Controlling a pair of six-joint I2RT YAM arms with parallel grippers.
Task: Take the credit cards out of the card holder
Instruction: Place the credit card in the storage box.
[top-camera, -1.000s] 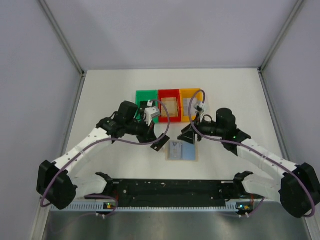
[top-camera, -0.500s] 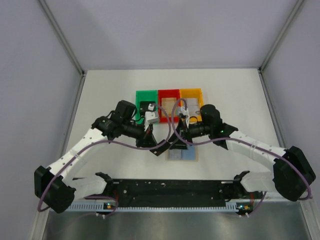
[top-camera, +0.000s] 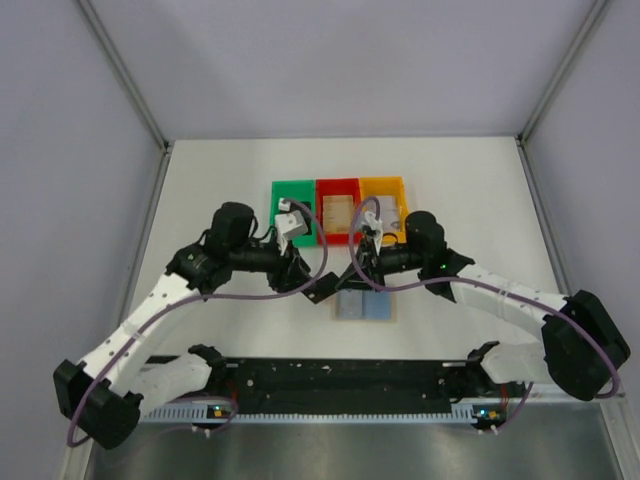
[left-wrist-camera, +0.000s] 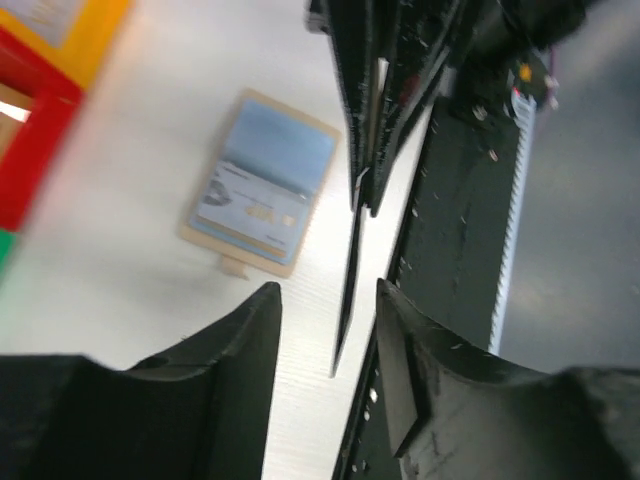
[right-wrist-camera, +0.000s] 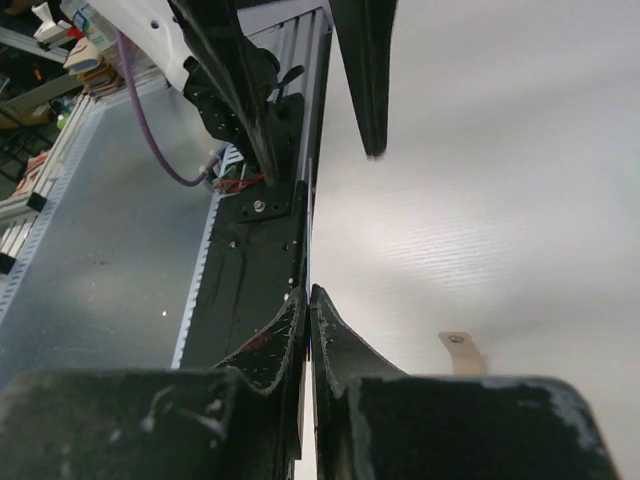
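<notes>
Two light-blue panels, seen from above, mark where the card holder (top-camera: 365, 306) lies open on the table (top-camera: 470, 190), just in front of the red bin (top-camera: 338, 205). The left wrist view shows the left gripper (left-wrist-camera: 325, 310) spread apart, with what seems a thin card (left-wrist-camera: 345, 290) edge-on in the gap. The right wrist view shows the right gripper (right-wrist-camera: 307, 305) pinched tight on that sliver.

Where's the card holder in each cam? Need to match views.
Top external: card holder lies flat, just below and right of centre.
Left wrist: upper left of centre, open, blue inside up.
Right wrist: only its tan tab shows, lower right.
Shared landmark: black base rail.
</notes>
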